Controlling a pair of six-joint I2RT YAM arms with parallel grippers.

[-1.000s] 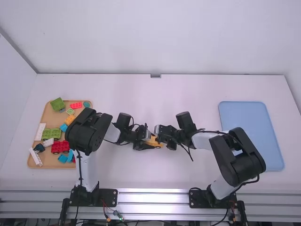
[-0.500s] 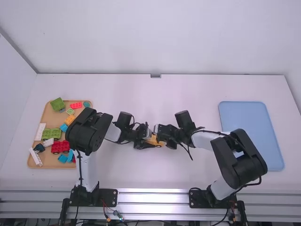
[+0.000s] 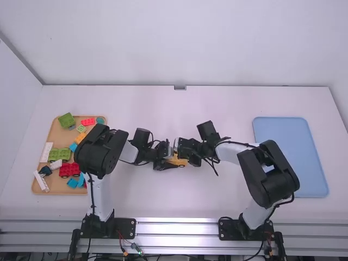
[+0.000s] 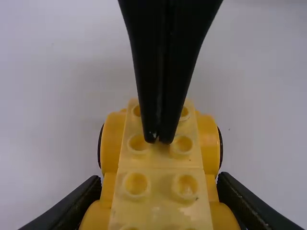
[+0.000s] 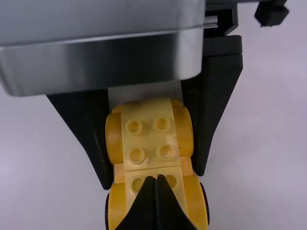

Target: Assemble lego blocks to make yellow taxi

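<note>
At mid-table in the high view, my left gripper [image 3: 167,162] and my right gripper [image 3: 184,149] meet at a yellow wheeled base [image 3: 177,161]. The left wrist view has my left gripper [image 4: 159,182] clamped across the sides of the yellow base [image 4: 114,143]. Paler yellow studded bricks [image 4: 160,211] lie end to end along its top. In the right wrist view my right gripper [image 5: 156,181] is shut with nothing between its fingers, its tips over the studs at one end of the pale bricks [image 5: 149,143]. Whether those tips press on the surface, I cannot tell.
A wooden tray [image 3: 44,191] at the left holds several loose blocks, among them a red wheeled base [image 3: 69,169], a green wheeled base [image 3: 59,154] and a yellow block [image 3: 80,138]. A blue tray [image 3: 296,147] lies at the right, partly behind the right arm.
The right arm has shifted a little left and away from the camera, its gripper moving slightly left over the yellow base. The left arm has moved very slightly left, still holding the base.
</note>
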